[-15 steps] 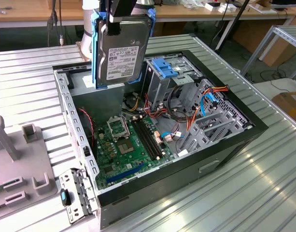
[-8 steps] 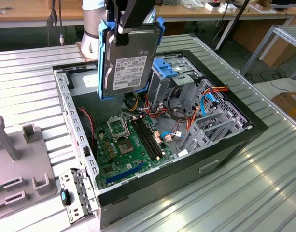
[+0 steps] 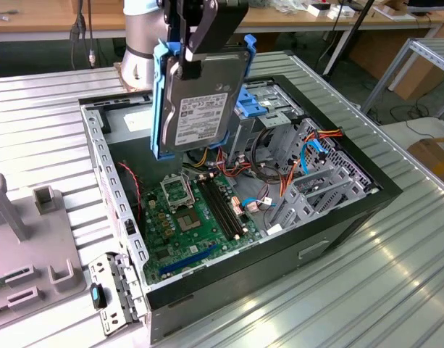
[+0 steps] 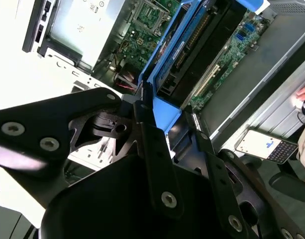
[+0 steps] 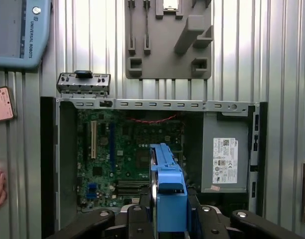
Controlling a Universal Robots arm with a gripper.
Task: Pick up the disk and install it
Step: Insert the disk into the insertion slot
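Evidently the disk was off the table and in the air: the jaws were closed on its upper end, gripping it so that it hung on edge, its white label facing outward in the exterior view. It hovered over the open computer case, above the green circuit board, touching nothing inside. Holding it by one end left the lower end free, which I judged suited a part meant to go down into the case edge first. The grey drive cage stood toward the exterior view's right, near the disk but apart from it. In the first wrist view the blue frame around the disk pointed down at the board, and the power box sat in a corner of the case, well apart from it.
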